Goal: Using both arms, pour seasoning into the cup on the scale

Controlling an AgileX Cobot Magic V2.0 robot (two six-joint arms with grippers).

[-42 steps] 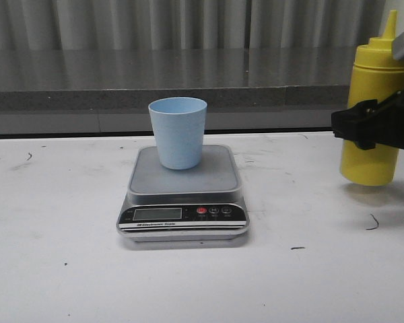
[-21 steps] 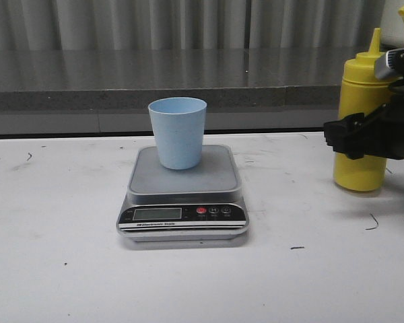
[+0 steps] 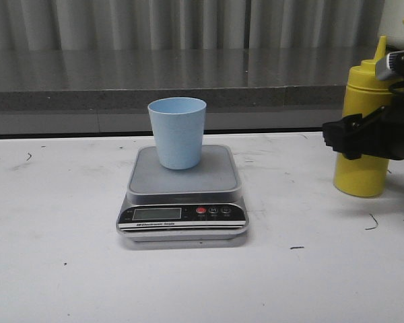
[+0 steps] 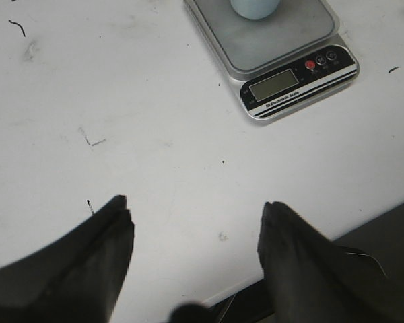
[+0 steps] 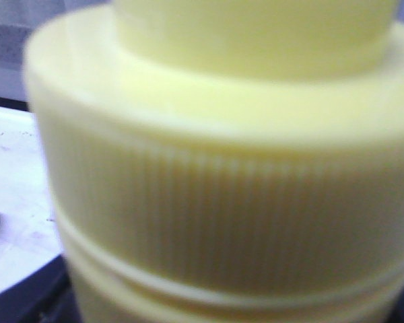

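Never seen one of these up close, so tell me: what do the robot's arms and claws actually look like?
Both are black. The left gripper shows two broad, wedge-shaped matte fingers tapering to blunt tips. The right gripper is a blocky black clamp with a small silver-grey part above it.

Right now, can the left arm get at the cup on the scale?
Probably yes. The left gripper is open over bare table, and nothing lies between it and the cup on the scale. The right gripper is off by the bottle.
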